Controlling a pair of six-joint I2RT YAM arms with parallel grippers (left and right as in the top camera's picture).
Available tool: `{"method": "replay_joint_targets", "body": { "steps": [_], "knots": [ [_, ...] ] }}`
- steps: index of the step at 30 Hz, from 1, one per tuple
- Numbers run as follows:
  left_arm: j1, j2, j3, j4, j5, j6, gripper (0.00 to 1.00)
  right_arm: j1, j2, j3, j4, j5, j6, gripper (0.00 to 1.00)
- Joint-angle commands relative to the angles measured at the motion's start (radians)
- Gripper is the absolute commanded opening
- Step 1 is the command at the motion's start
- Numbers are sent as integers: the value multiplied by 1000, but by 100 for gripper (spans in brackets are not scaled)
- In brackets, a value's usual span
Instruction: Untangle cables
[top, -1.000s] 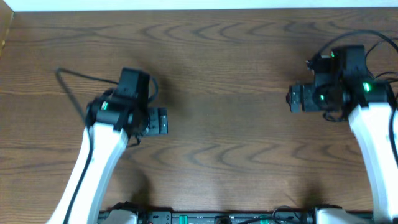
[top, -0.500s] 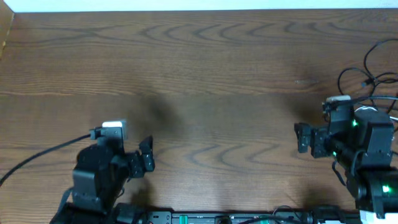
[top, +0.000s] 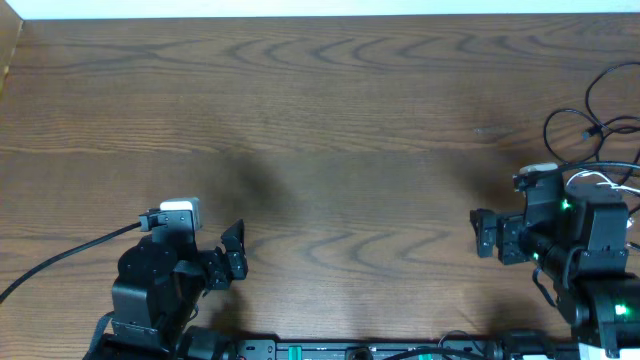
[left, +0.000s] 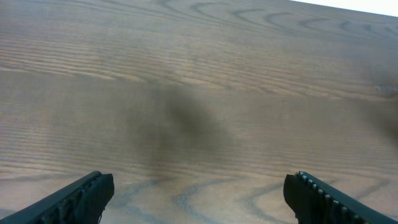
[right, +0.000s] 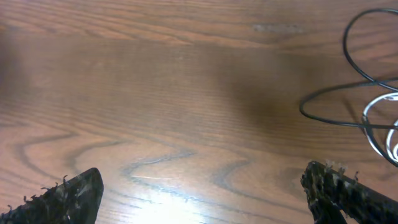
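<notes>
The cables lie at the table's far right. Thin black cable loops (top: 592, 108) curl near the right edge, and a white cable (top: 600, 182) sits just below them, partly hidden by my right arm. In the right wrist view the black cable (right: 352, 59) and the white cable (right: 375, 124) show at the right side, apart from the fingers. My right gripper (top: 483, 233) (right: 205, 199) is open and empty, left of the cables. My left gripper (top: 235, 256) (left: 199, 199) is open and empty over bare wood at the near left.
The brown wooden table (top: 330, 120) fills the view. A thicker black wire (top: 60, 262) runs from my left arm's wrist camera off the left edge. The arm bases sit along the near edge.
Both arms have pulled back from mid-table toward the near edge, uncovering the cables at the right. In the last half second they barely moved.
</notes>
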Motion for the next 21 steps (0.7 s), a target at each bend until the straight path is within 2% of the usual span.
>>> {"method": "replay_joint_targets", "body": {
  "steps": [1, 5, 11, 21],
  "knots": [
    [1, -3, -1, -2, -2, 21, 93, 17, -50, -6, -33, 19, 10, 99],
    [1, -3, -1, -2, -2, 21, 93, 16, -132, -18, 0, 19, 10, 99],
    [1, -3, -1, -2, -3, 21, 93, 17, -293, -93, 212, 23, -29, 99],
    [1, -3, -1, -2, -2, 21, 93, 16, -613, -411, 639, 23, -55, 99]
  ]
}}
